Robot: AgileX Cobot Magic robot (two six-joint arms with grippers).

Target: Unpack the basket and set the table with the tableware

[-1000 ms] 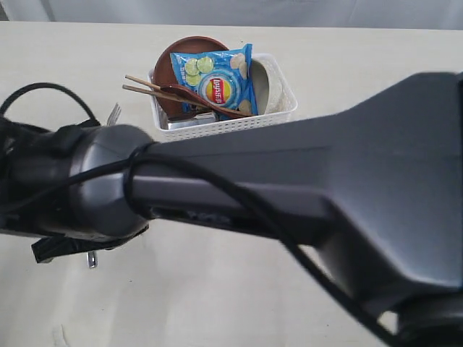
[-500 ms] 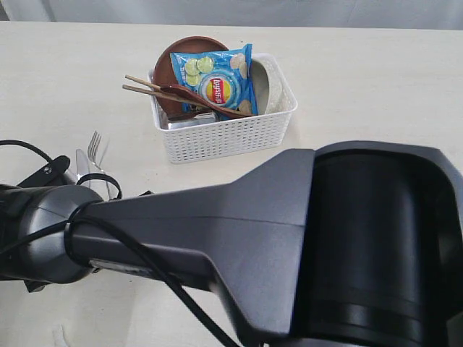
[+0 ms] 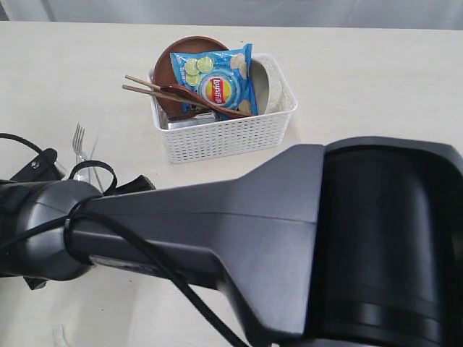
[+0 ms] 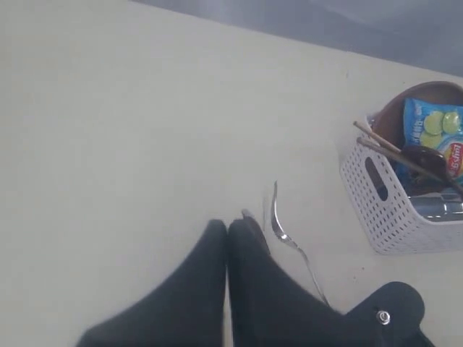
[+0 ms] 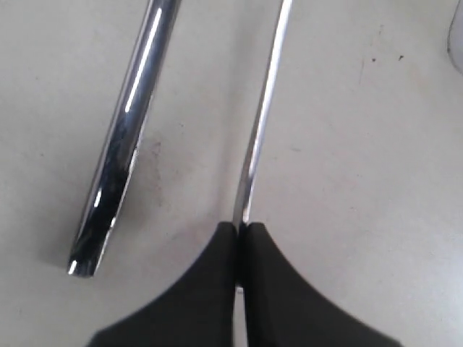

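Note:
The white basket (image 3: 239, 131) stands on the table (image 3: 376, 72) and holds a brown plate (image 3: 189, 49), an off-white bowl (image 3: 275, 90), chopsticks (image 3: 148, 90), a dark spoon (image 3: 189, 95) and a steel cup (image 3: 182, 123). Left of the basket, the fork (image 3: 78, 139) lies along the tabletop. My right gripper (image 5: 239, 228) is shut on the end of the fork's handle (image 5: 262, 123), with the knife handle (image 5: 124, 155) lying beside it. My left gripper (image 4: 228, 225) is shut with nothing in it, well above the table; the knife's tip (image 4: 247, 214) peeks past one finger.
A blue chip bag (image 3: 215, 78) lies on top of the things in the basket. My right arm (image 3: 289, 238) crosses the whole front of the exterior view and hides the near table and most of the right gripper. Bare tabletop (image 4: 130, 123) stretches beyond the left gripper.
The right arm has swung lower and nearer across the exterior view. The fork has shifted left over the table, away from the basket. The basket's contents have not moved.

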